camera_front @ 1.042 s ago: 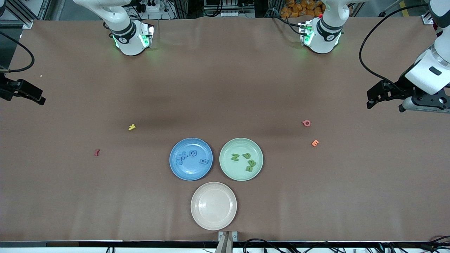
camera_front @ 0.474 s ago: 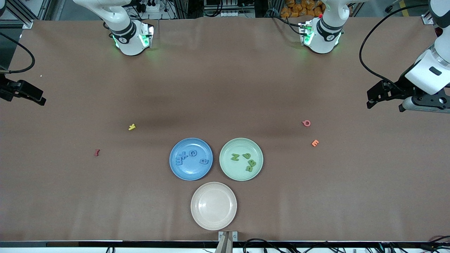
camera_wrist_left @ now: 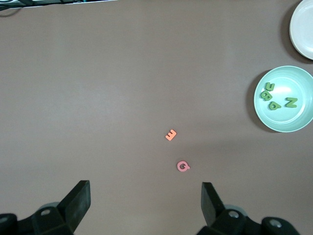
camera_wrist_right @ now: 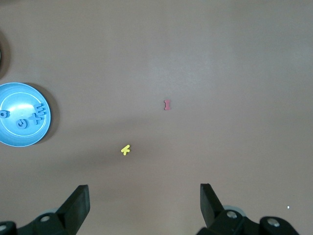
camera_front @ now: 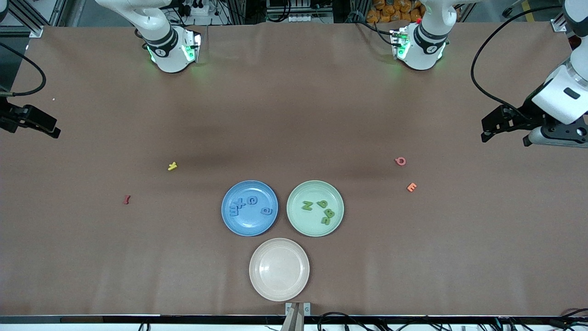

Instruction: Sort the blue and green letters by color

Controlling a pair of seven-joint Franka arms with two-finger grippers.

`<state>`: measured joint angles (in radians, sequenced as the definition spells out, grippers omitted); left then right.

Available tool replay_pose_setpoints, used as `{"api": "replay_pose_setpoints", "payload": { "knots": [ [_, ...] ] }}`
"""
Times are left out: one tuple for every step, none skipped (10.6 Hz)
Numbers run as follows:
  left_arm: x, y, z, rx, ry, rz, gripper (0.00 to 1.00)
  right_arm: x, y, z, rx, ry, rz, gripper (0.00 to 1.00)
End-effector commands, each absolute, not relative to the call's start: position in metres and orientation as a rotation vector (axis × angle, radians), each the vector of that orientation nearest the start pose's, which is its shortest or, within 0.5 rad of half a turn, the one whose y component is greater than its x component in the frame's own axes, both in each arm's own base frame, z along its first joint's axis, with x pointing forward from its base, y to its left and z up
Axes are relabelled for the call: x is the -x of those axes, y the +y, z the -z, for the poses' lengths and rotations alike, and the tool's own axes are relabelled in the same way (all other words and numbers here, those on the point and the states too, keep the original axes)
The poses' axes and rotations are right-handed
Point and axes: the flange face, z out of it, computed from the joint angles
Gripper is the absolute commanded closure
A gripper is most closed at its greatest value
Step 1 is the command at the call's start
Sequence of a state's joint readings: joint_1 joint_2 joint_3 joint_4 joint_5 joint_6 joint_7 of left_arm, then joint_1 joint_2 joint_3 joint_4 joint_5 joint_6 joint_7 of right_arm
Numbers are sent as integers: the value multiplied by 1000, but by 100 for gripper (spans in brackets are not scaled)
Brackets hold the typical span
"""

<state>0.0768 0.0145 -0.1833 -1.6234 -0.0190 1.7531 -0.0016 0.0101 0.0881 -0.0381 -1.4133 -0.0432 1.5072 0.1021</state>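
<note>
Blue letters (camera_front: 250,205) are seen in blue plate (camera_front: 229,225), green letters (camera_front: 320,210) in green plate (camera_front: 294,220), side by side. Left claw (camera_front: 488,132) & right claw (camera_front: 51,130) are held apart, empty, over table (camera_front: 294,115) ends.

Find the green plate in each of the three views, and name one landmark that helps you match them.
Front view: green plate, beside the blue plate, toward the left arm's end.
Left wrist view: green plate, at the picture's edge.
Right wrist view: not in it.
Landmark: orange E near pink Q.
</note>
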Motion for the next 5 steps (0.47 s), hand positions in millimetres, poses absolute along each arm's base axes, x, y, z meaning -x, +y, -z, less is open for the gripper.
{"api": "replay_pose_setpoints", "payload": {
  "knots": [
    [-567, -54, -614, 3171, 148, 161, 0, -575, -18, -644, 3164, 190, 6, 0],
    [-566, -54, -613, 3171, 146, 151, 0, -575, -18, -644, 3164, 190, 4, 0],
    [-567, -54, -612, 3171, 146, 149, 0, -575, -18, -644, 3164, 190, 4, 0],
    [-567, -54, -612, 3172, 143, 149, 0, -575, -18, -643, 3164, 187, 9, 0],
    [-567, -53, -612, 3170, 139, 149, 0, -575, -18, -643, 3164, 189, 6, 0]
  ]
}}
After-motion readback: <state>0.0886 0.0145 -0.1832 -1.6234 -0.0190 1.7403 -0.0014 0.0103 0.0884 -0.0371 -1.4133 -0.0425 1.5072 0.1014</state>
